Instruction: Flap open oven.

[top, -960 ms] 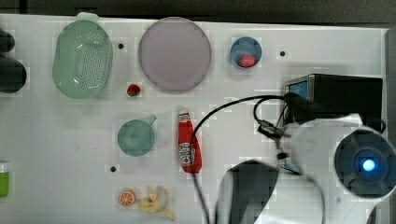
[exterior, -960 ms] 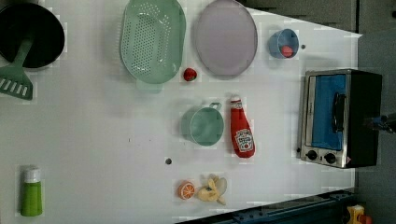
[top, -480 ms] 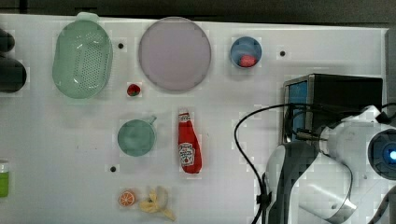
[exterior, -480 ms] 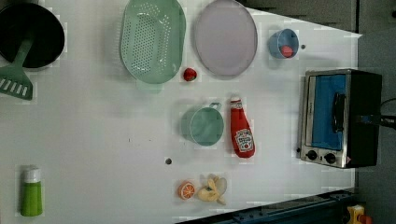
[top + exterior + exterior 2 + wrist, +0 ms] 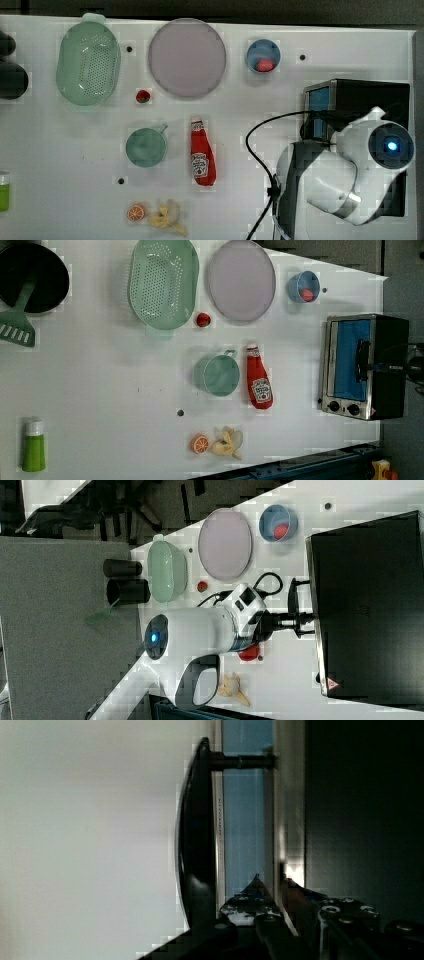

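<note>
Because the fingers [image 5: 250,902] sit right at the handle [image 5: 197,830] of the oven [image 5: 362,365] without clearly hooking it, the likeliest failure, as I judge it, is a slip: if the arm pulls before a finger is properly behind the bar, the gripper [image 5: 300,614] could skate off and the door [image 5: 350,360] would stay shut. A pull aimed straight out instead of along the door's hinged arc could also drag the whole oven across the table [image 5: 100,390], since nothing braces it.

The oven stands at the left view's right edge of the table, its blue door closed and facing the middle of the table, with two knobs [image 5: 342,407] beside the door. The arm [image 5: 200,630] reaches down from above in the right view, wrist pointing almost straight down in front of the oven, with the gripper at the handle. In the wrist view one finger lies in the gap between handle and glass; whether the jaws are spread or pinching the bar, I cannot tell.
</note>
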{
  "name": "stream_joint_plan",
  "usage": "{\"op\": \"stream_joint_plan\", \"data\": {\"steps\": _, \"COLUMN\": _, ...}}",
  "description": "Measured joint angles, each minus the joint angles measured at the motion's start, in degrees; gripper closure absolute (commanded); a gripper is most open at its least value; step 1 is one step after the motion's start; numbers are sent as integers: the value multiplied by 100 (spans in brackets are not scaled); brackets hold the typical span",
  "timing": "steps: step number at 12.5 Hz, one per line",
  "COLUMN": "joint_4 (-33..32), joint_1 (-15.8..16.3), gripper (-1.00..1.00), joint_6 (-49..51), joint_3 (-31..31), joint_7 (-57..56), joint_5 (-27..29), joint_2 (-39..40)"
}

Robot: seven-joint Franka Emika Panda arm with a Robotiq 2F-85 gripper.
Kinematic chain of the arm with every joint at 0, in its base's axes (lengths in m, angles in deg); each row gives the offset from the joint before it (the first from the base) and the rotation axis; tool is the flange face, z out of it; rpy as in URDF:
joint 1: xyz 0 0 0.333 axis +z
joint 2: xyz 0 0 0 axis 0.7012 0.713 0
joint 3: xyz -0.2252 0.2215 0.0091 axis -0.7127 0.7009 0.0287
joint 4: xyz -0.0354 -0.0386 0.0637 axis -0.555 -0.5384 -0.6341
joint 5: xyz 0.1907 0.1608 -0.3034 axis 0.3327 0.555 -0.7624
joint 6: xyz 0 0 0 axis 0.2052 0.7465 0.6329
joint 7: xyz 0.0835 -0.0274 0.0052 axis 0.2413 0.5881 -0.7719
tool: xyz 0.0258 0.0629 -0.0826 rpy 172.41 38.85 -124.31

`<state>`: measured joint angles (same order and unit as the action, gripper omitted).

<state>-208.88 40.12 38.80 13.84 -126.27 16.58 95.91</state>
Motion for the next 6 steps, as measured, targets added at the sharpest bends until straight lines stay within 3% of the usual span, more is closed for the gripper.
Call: {"op": "stream_joint_plan", "data": {"steps": 6, "joint_4": -56, "joint_1": 62, "gripper": 65, "joint_6": -101, "joint_3": 71, "joint_7": -73, "joint_5": -51, "joint_2": 185}}
